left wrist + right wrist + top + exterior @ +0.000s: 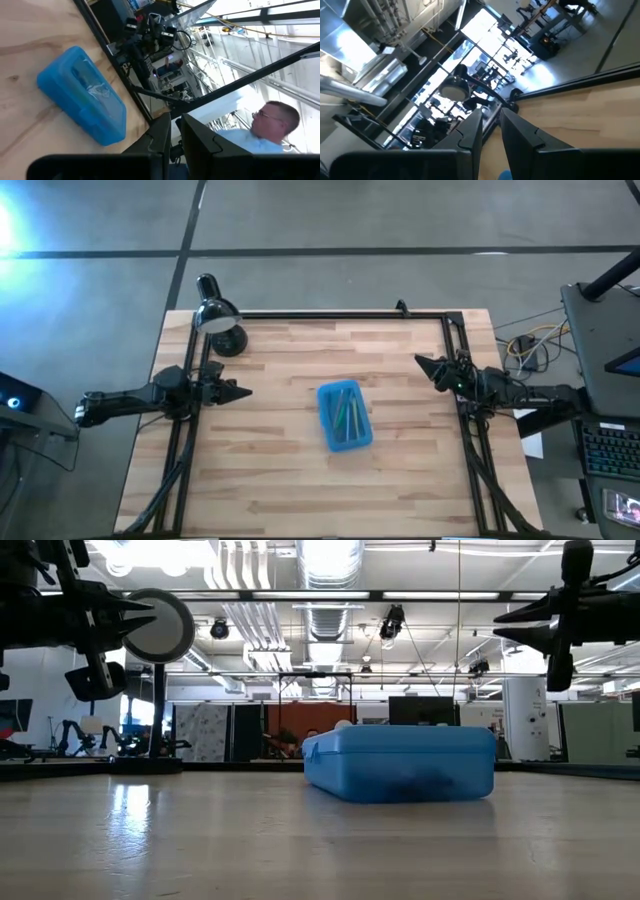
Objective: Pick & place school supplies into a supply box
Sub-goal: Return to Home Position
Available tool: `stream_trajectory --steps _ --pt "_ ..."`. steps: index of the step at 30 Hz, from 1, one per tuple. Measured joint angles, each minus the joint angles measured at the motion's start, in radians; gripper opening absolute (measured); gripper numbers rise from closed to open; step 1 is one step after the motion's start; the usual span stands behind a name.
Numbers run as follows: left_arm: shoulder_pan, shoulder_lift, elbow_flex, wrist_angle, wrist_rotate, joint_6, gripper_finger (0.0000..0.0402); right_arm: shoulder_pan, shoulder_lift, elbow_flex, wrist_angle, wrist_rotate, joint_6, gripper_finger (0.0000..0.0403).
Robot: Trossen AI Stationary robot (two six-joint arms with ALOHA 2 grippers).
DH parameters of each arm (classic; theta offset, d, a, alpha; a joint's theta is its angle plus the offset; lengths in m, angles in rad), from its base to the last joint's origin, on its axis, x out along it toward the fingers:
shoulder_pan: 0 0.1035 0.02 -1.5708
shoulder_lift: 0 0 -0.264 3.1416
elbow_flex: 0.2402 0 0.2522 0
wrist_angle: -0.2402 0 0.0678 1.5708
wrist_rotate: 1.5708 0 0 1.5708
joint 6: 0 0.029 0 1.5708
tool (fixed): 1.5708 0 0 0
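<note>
The supply box (345,416) lies a little right of the centre of the high view, alone on the desk (290,480). Its lid is down. Through the blue plastic I see the school supplies (347,418) inside, mostly green strokes.

I judge that the weak point is the lid. In the low view it sits flat on the box (400,762), but I cannot tell if the clasp has really caught. If it has not, the lid may spring up when somebody lifts the box, and the pens would fall out.

A second risk is the black desk lamp (218,320) in the upper left corner of the desk. My left hand (240,391) is not far below it in the frame, so a wide swing of this arm could knock the lamp over. The box itself is safer, I believe, because in the low view both hands hang well above the desk.

The long axis of the box runs from the upper to the lower part of the high view, with the upper end leaning slightly to the left. The pens inside lie along the same line. On which long side the hinge is, I cannot tell.

My left hand is at the left edge of the desk, its fingers together and holding nothing. My right hand (424,363) is at the right edge, a bit higher in the frame, slightly open and empty. Both point toward the middle, well apart from the box.
</note>
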Motion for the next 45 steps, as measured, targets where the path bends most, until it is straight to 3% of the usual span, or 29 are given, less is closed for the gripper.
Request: stream_trajectory --steps 45 --pt "0.000 0.002 0.000 -0.003 0.000 0.000 0.0028 0.007 0.022 0.000 -0.012 0.001 0.000 0.0063"
